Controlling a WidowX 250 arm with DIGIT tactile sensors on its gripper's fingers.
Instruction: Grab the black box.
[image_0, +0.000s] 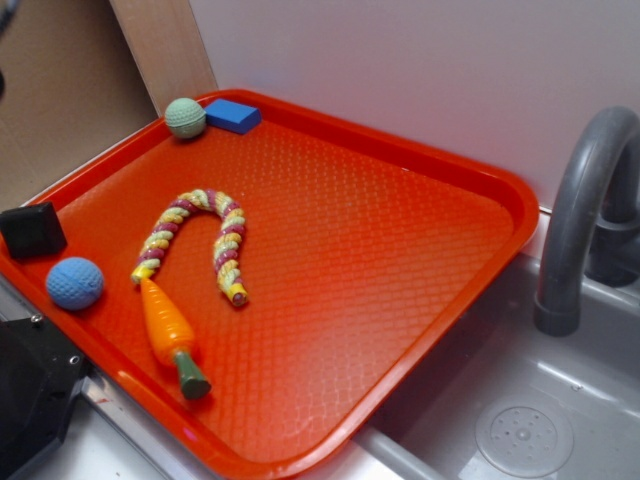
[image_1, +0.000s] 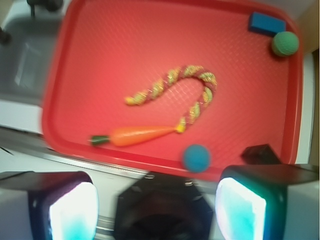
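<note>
Small matte black box sits at your red plastic tray's left rim, free on top | blue textured ball just beside, crowding one side | gripper fingers apart, empty, seemingly well above tray edge; wrist view blurred.

Black box, blue ball, red tray (waffle-textured), orange carrot.
</note>
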